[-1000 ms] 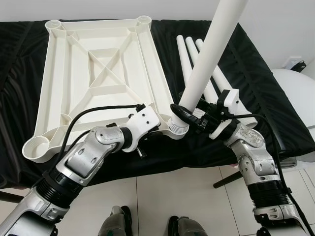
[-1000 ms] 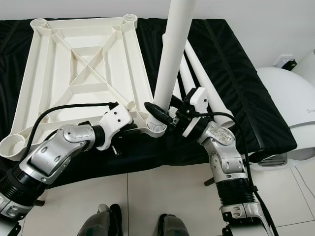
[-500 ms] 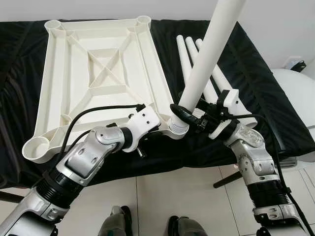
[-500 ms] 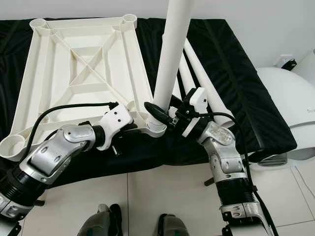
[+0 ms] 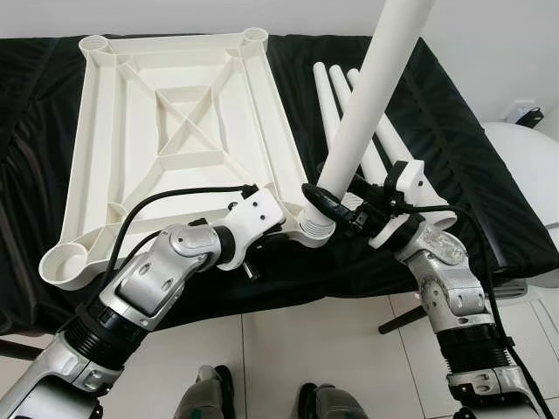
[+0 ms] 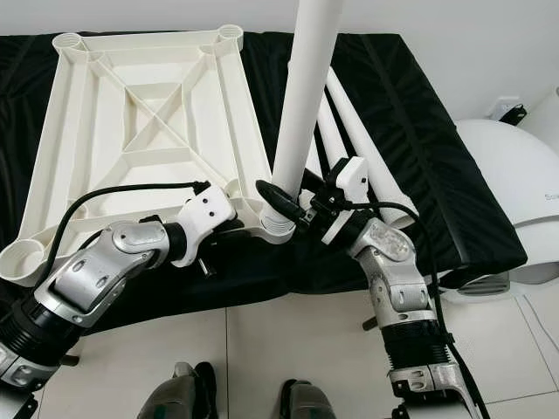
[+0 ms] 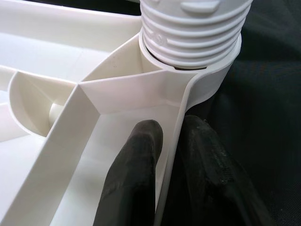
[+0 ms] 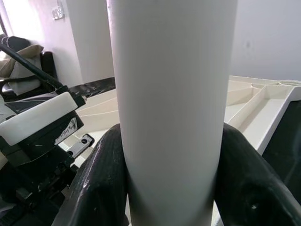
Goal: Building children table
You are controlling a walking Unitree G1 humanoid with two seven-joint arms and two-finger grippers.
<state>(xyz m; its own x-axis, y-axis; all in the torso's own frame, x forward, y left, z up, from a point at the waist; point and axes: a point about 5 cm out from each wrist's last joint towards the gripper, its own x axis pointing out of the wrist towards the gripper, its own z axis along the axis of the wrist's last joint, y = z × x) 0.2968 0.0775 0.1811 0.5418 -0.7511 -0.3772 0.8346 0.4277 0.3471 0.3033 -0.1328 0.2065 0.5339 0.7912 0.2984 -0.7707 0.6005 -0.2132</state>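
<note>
Gripping smooth white leg [image 5: 371, 96] (ribbed base): right claw [image 5: 325, 202].

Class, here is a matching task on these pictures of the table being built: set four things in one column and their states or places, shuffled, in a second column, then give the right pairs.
Things:
1. Upright leg
2. Spare legs
3. Left tool
4. Right tool

States or places:
A. pinching the rim of the tabletop
B. lying flat on the black cloth
C. standing in a corner socket, threads showing
D. clamped around the upright leg

Pairs: 1-C, 2-B, 3-A, 4-D
</note>
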